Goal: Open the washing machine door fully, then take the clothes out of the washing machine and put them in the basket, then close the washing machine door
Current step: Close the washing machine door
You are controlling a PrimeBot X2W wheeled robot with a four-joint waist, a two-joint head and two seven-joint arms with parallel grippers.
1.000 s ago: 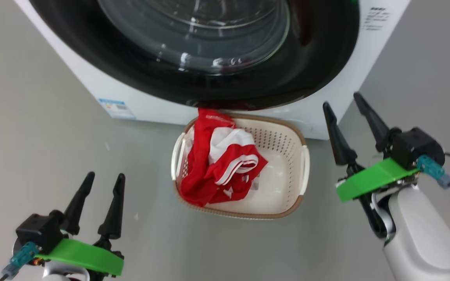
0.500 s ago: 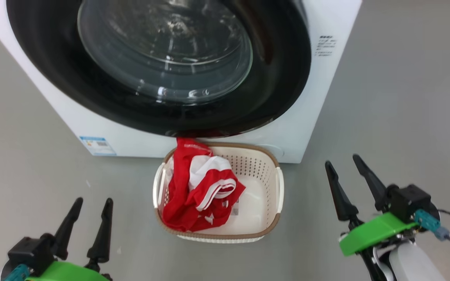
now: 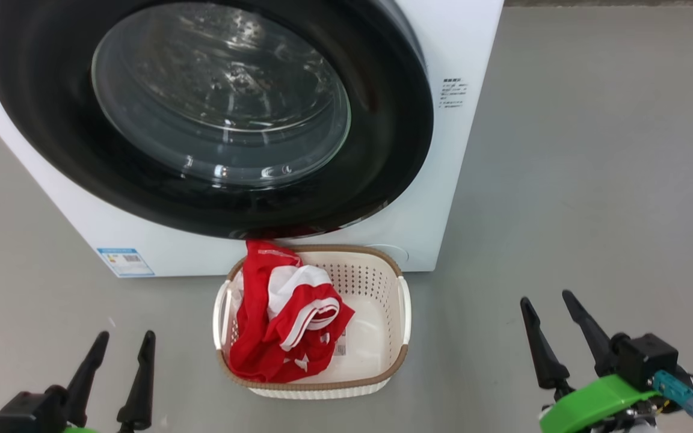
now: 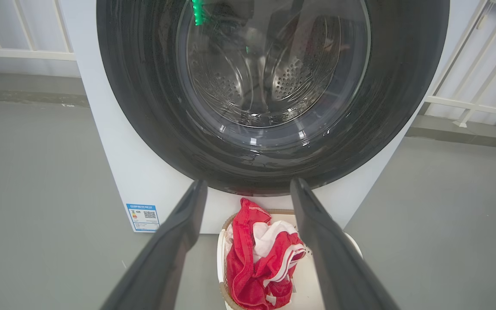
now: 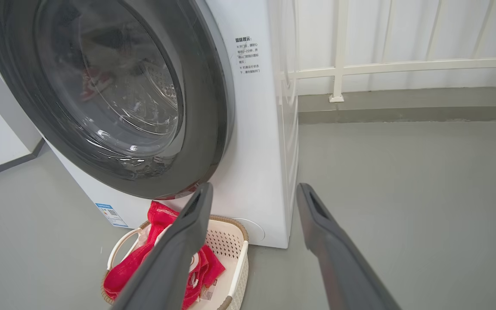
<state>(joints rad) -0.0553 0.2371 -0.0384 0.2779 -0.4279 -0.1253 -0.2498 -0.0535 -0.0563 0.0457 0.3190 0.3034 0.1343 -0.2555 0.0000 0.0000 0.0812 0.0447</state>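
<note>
The washing machine stands ahead, and its black-rimmed door lies flat against the front with the glass bowl at its centre. On the floor just below the door is the basket, with the red and white clothes heaped in its left half. My left gripper is open and empty at the lower left, short of the basket. My right gripper is open and empty, to the right of the basket. In the wrist views the left gripper and the right gripper hold nothing.
Grey floor spreads to the right of the washer. A small blue label marks the washer's lower left front. A white railing runs along the wall behind and to the right of the machine.
The whole head view has shifted, showing more of the washer. Both grippers sit lower in the picture, and the right one is farther from the washer's corner. Both stay open.
</note>
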